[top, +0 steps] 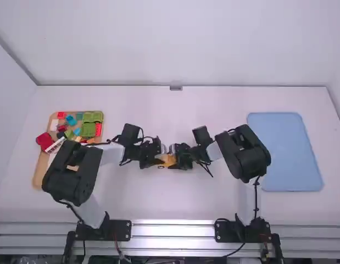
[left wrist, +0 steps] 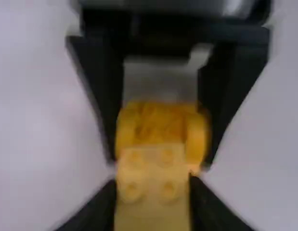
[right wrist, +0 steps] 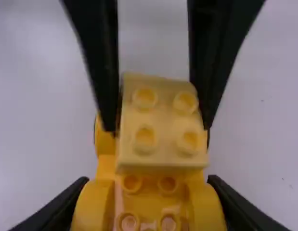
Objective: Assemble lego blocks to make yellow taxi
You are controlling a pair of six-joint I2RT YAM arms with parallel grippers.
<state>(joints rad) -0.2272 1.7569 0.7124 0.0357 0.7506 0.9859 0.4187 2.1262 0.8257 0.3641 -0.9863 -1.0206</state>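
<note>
At the table's middle the left gripper [top: 156,154] and the right gripper [top: 178,156] face each other over the orange-yellow car base [top: 168,160]. In the left wrist view the left gripper [left wrist: 151,192] is shut on a pale yellow four-stud block [left wrist: 151,185], with the car base [left wrist: 161,126] beyond it between the right gripper's fingers. In the right wrist view the right gripper [right wrist: 149,199] is shut on the car base [right wrist: 151,204]. There the pale block [right wrist: 161,122], between the left gripper's fingers, overlaps the base's far part; whether they touch I cannot tell.
A wooden tray [top: 39,175] at the left holds several coloured blocks, among them green plates [top: 88,130] and red pieces [top: 45,141]. A blue tray [top: 285,151] lies at the right. Both forearms angle inward over the table.
</note>
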